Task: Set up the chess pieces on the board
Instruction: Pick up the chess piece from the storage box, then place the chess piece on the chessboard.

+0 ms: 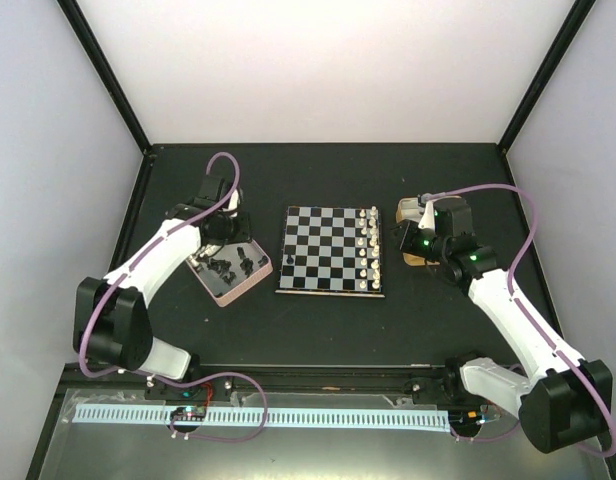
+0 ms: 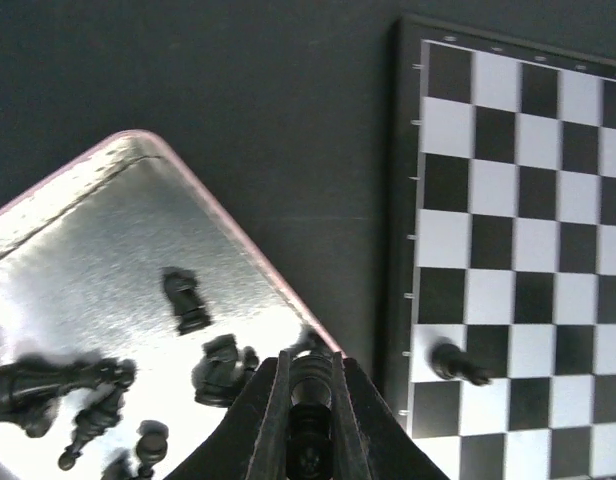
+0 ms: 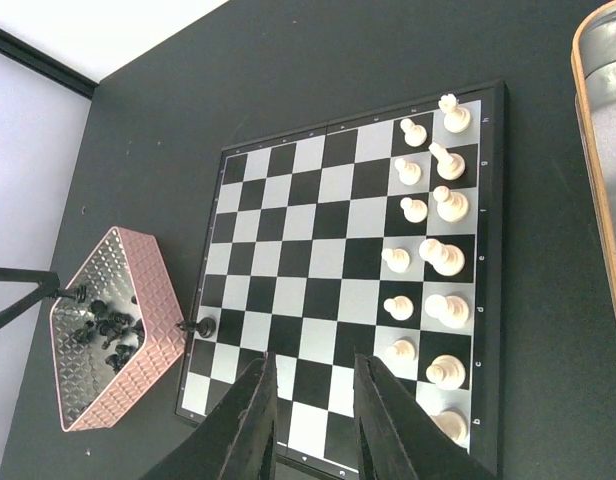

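Observation:
My left gripper (image 2: 310, 395) is shut on a small black chess piece (image 2: 310, 372), held just above the right rim of the pink-rimmed tin (image 2: 108, 230). Several more black chess pieces (image 2: 186, 300) lie loose in that tin (image 1: 228, 278). One black piece (image 2: 456, 363) stands upright on a square at the board's (image 2: 528, 200) left edge; it also shows in the right wrist view (image 3: 200, 326). My right gripper (image 3: 313, 370) hangs open and empty to the right of the board (image 3: 328, 260).
White pieces (image 3: 433, 260) fill the two right-hand columns of the board (image 1: 333, 250). A gold-rimmed tin (image 3: 603, 150) sits right of the board, under the right arm. Black frame posts and pale walls enclose the dark table.

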`<state>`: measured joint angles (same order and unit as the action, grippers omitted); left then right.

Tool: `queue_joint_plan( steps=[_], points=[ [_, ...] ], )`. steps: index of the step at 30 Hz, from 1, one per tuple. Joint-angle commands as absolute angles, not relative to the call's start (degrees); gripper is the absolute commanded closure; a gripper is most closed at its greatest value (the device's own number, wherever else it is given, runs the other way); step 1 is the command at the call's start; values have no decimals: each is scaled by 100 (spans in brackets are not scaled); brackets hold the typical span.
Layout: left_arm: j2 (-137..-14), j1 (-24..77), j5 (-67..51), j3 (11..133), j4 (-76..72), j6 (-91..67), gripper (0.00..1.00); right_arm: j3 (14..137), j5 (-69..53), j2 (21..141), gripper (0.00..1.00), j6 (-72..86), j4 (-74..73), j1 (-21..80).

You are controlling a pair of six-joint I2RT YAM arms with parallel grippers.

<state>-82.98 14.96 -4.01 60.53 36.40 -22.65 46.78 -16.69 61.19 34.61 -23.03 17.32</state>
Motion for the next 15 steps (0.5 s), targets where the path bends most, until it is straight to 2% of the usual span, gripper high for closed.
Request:
queue_joint_plan(
  steps=[1,15],
  points=[
    [-8488,1758,-1234,6470,3700,-1961,93,4677,-1709,5992,77,3497,-2154,1731],
    [-10213,2621,-660,7688,3981,-1597,92,4623,-1661,5827,77,3502,-2249,1734]
  ],
)
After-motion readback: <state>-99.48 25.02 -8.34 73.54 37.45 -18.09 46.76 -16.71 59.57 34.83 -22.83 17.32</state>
